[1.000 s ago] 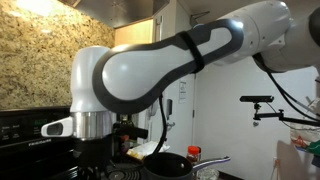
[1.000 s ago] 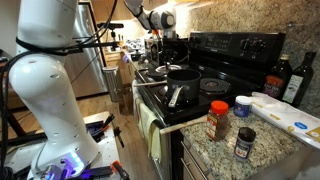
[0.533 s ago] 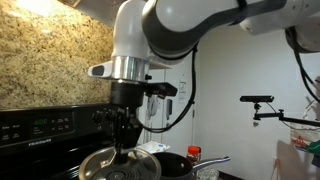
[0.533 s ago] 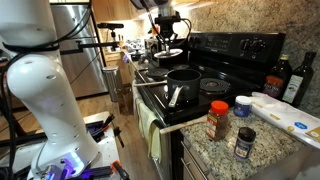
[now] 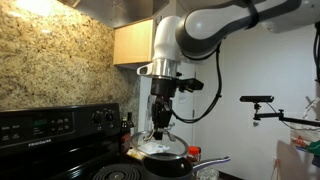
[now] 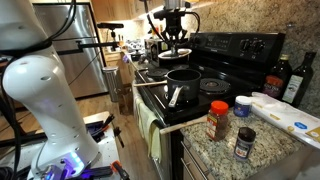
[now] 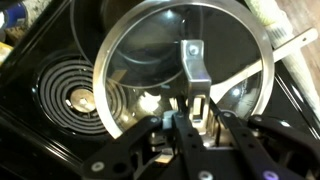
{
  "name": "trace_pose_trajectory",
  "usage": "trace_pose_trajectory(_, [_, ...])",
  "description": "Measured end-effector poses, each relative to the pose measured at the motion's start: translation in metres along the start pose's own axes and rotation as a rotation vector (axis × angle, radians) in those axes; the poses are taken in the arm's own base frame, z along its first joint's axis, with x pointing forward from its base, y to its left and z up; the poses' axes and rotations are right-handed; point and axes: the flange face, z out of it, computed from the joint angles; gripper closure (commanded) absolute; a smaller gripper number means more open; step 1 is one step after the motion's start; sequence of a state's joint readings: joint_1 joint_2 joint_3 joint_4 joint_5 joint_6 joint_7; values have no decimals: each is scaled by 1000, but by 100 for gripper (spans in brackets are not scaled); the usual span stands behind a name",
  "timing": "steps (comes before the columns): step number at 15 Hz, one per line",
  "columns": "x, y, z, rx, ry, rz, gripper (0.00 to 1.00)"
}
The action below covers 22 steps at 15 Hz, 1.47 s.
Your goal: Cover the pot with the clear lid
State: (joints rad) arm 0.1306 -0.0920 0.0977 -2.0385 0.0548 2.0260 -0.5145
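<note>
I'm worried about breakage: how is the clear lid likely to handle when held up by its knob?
The clear lid looks like glass inside a metal rim, so it is probably stiff, fairly heavy for its size and breakable if dropped. The gripper holds it only at the small centre knob, so it may tilt or swing.

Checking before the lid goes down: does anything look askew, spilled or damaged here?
Nothing stands out. The clear lid looks intact, gripped at its knob by the tool, held above the pot. No spill shows on the stove.
</note>
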Motion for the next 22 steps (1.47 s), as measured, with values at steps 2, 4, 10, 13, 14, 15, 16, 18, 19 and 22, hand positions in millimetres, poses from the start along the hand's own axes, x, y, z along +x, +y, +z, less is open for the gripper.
trace_pose_trajectory(2, [-15, 18, 12, 6, -6, 44, 79])
trace_pose_trajectory(4, [-14, 18, 16, 10, -12, 42, 79])
trace_pose_trajectory(10, [-4, 11, 43, 38, -51, 53, 88])
trace_pose_trajectory(13, [-5, 28, 69, 57, -86, 150, 88])
trace_pose_trajectory(14, [-6, 35, 74, 64, -85, 179, 88])
trace_pose_trajectory(15, [-8, 41, 78, 72, -76, 200, 88])
trace_pose_trajectory(16, [-9, 47, 78, 78, -61, 220, 88])
trace_pose_trajectory(18, [-10, 54, 75, 91, -25, 254, 88])
trace_pose_trajectory(19, [-10, 56, 73, 99, -7, 267, 88])
trace_pose_trajectory(22, [-9, 58, 68, 114, 24, 291, 88])
